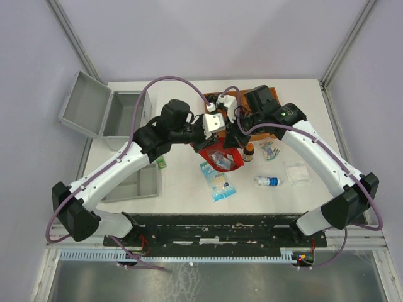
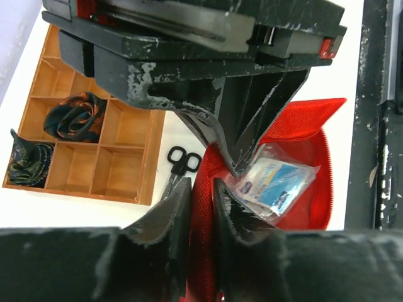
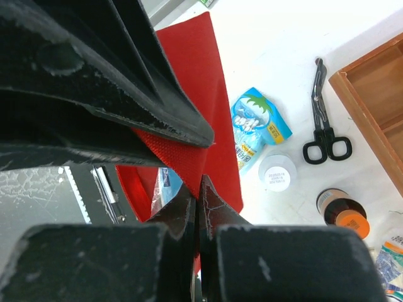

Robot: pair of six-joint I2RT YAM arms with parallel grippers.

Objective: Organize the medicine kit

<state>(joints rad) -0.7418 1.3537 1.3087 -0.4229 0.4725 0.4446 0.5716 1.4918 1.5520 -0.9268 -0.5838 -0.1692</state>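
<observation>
In the middle of the table, there's a red pouch with both robot hands on it. The right gripper is clamped tight on its fabric edge. The left gripper straddles the rim, jaws narrow, and honestly I can't tell if it's pinching. The kit sits open at the far-left corner, well apart.

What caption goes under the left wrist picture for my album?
Left gripper straddles the red pouch edge, beside scissors and a wooden tray.
</observation>
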